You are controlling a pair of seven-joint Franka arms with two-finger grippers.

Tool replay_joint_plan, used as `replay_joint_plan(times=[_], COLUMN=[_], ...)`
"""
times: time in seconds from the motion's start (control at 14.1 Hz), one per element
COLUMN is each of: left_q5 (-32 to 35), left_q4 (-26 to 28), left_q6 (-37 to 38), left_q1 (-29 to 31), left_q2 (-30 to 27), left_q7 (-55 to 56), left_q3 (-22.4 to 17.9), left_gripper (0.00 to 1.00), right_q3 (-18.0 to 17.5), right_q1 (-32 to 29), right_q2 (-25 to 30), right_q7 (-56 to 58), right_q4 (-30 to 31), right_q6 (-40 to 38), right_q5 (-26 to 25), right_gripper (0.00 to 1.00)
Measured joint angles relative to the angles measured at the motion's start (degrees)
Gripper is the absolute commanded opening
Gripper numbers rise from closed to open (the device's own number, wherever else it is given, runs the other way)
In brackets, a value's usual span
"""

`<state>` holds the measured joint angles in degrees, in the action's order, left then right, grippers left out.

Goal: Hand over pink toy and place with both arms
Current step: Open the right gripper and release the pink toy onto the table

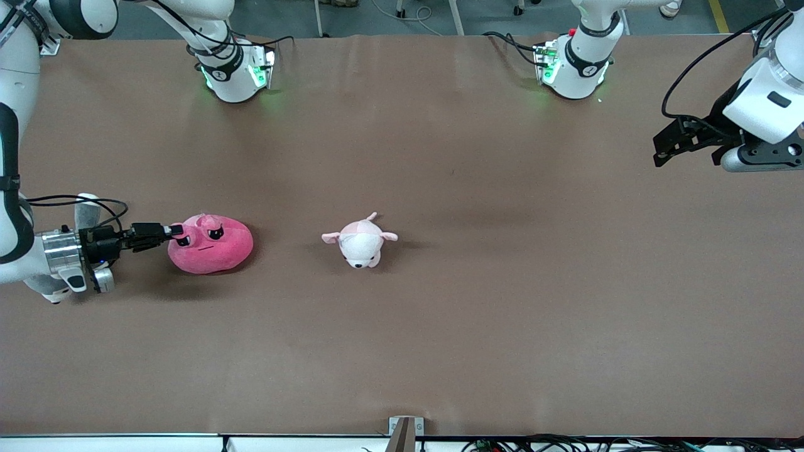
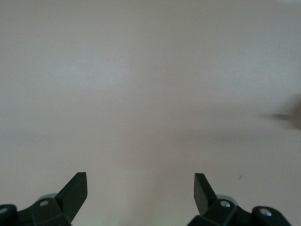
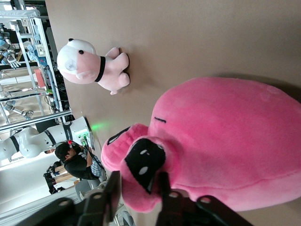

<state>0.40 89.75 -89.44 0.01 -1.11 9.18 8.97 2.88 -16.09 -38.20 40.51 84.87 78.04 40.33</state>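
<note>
The pink toy (image 1: 213, 248) lies on the brown table toward the right arm's end, its angry eyes facing up. In the right wrist view it fills much of the frame (image 3: 221, 146). My right gripper (image 1: 174, 231) is low at the toy's side, and its fingers pinch the bulge with one black eye (image 3: 137, 188). The toy rests on the table. My left gripper (image 1: 666, 147) hangs open and empty in the air over the left arm's end of the table. The left wrist view (image 2: 141, 181) shows only bare table between its spread fingers.
A smaller pale pink-and-white plush animal (image 1: 359, 242) lies near the table's middle, beside the pink toy; it also shows in the right wrist view (image 3: 91, 66). A grey-and-white plush (image 1: 86, 208) is partly hidden under my right wrist.
</note>
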Motion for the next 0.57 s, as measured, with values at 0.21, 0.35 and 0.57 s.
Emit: replay_joint_plan(times=[0.21,0.35,0.57], left_q5=[0.0,0.0,0.0], left_q4=[0.2,0.2,0.4], left_q6=[0.0,0.0,0.0], left_q1=[-0.1,-0.2,-0.2], left_q2=[0.0,0.0,0.0], left_q7=[0.0,0.0,0.0], left_q3=[0.2,0.3,0.3], left_gripper=[1.00,1.00,1.00], right_q3=[0.0,-0.1,0.0], right_q1=[0.0,0.0,0.0], right_q2=[0.2,0.8,3.9], right_q7=[-5.5,-8.9,-10.5], right_q4=[-3.5,-7.5,-10.9], right_q6=[-0.1,-0.3,-0.9], right_q5=[-3.2,-5.8,-9.3], right_gripper=[1.00,1.00,1.00])
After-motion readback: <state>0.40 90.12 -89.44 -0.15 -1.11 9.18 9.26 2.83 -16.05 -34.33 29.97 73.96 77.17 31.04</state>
